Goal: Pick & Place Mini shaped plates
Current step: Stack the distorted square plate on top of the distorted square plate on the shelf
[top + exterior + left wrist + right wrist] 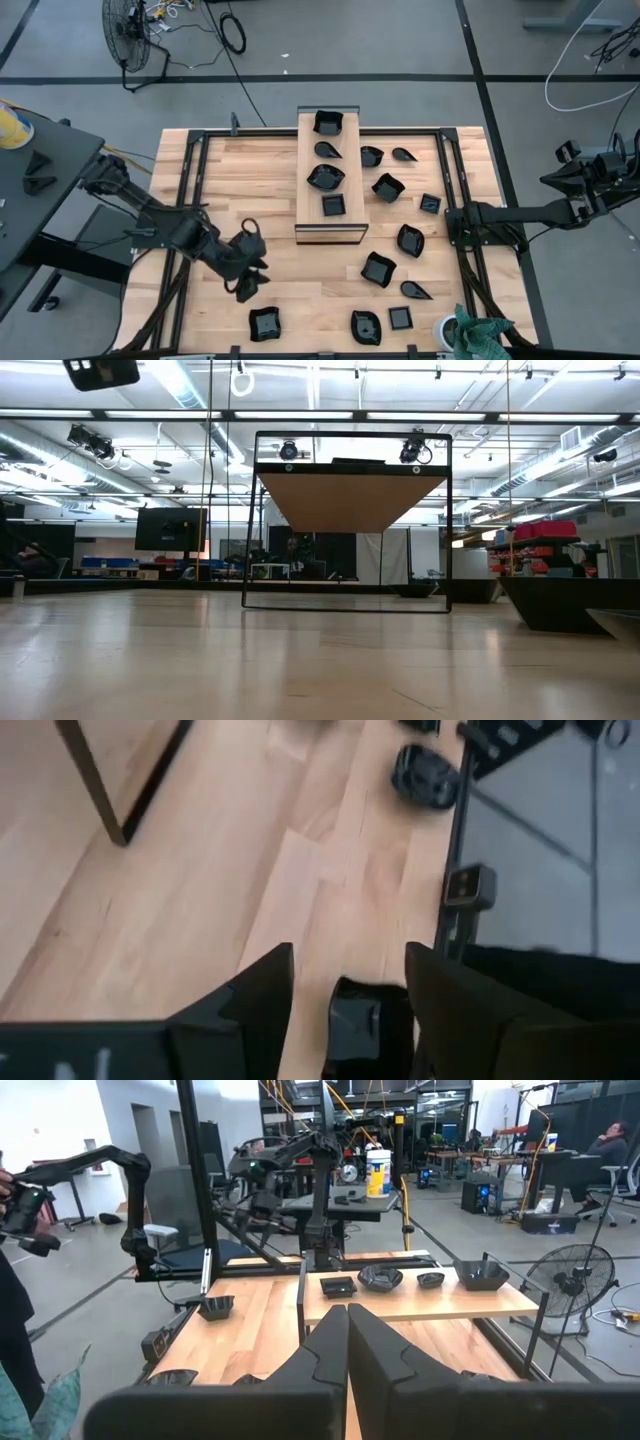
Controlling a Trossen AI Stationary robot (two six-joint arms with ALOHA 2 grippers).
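L gripper open over square plate

Wooden table, board, black plates

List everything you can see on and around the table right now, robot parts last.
Wooden board: one, light wood, table's middle.
Plates on the board: four, black, in a row.
Plates on the table: about ten, black, scattered, mostly on the right arm's side.
Potted plant: one, teal, table's corner.
Fan: one, black, on the floor.
Left gripper: open, a black plate below its fingers.
Right gripper: shut, at the table's edge.
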